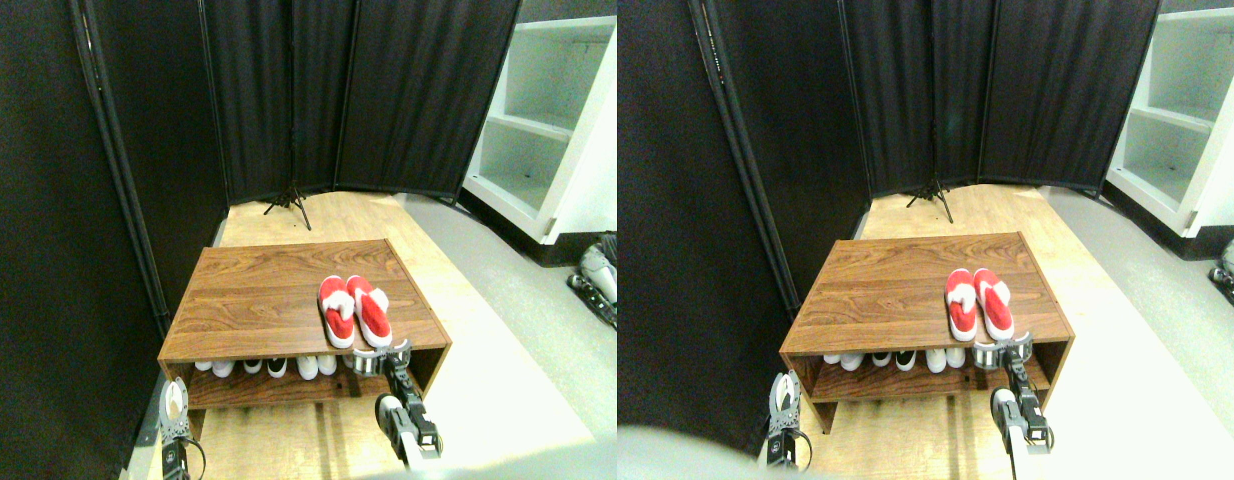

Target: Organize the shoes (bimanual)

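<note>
**Shoe rack: grippers at front edge, red pair on top**

The right gripper (379, 357) sits at the rack's front edge, jaws spread, just below the heels of the red shoes (354, 310). The left gripper (174, 410) hangs low by the rack's left front corner; its jaw state cannot be determined. The shoes lie side by side, touching, on the wooden shoe rack (257, 295). The shelf beneath holds a row of white and black shoes (267, 366).

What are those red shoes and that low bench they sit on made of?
The red shoes look like soft fabric, matte, with white rubbery sole edges. The bench looks like wood or wood-look laminate: brown grain streaks with a slight sheen; which one, I cannot tell.
</note>
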Tool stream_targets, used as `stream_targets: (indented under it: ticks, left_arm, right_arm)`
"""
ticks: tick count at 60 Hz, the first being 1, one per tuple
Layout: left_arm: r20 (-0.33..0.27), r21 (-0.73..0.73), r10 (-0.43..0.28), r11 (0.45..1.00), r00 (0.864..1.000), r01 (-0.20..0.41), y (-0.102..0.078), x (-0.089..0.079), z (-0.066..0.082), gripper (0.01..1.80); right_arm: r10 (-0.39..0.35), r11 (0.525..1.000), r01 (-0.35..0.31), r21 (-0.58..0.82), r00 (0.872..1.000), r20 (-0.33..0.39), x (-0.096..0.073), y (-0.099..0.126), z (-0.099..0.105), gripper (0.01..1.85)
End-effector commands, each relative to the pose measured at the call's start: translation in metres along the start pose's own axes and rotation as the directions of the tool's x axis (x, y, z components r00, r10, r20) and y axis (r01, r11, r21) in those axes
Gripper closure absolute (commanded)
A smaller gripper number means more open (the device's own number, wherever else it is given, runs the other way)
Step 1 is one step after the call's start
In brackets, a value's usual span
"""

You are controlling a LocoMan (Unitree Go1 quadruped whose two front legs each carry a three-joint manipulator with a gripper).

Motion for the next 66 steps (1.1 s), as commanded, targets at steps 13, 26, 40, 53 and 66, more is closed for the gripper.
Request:
stream_targets:
  ticks: [13,26,40,53,66]
  left_arm:
    - [0.020,-0.017,-0.047,0.999,0.999,0.047,-0.008,-0.001,0.003,1.80]
    - [0.013,-0.031,-0.047,0.998,0.999,0.048,-0.006,-0.001,0.004,1.80]
    - [0.018,-0.039,-0.040,0.998,0.999,0.041,-0.006,0.003,0.002,1.80]
    - [0.005,-0.045,-0.034,0.998,0.999,0.034,-0.005,0.006,0.000,1.80]
    - [0.016,-0.035,-0.037,0.999,0.999,0.038,-0.005,0.006,0.001,1.80]
  right_arm:
    - [0.057,0.998,-0.057,0.007,0.998,-0.036,-0.029,0.008,-0.004,0.33]
    - [0.145,0.979,-0.122,-0.166,0.979,0.141,-0.085,0.025,0.018,0.67]
    - [0.223,0.939,-0.105,-0.328,0.911,0.347,-0.094,0.051,0.053,1.76]
    - [0.256,0.928,-0.107,-0.358,0.880,0.401,-0.062,0.063,0.068,1.85]
    - [0.206,0.943,-0.075,-0.324,0.897,0.392,-0.021,0.065,0.072,1.85]
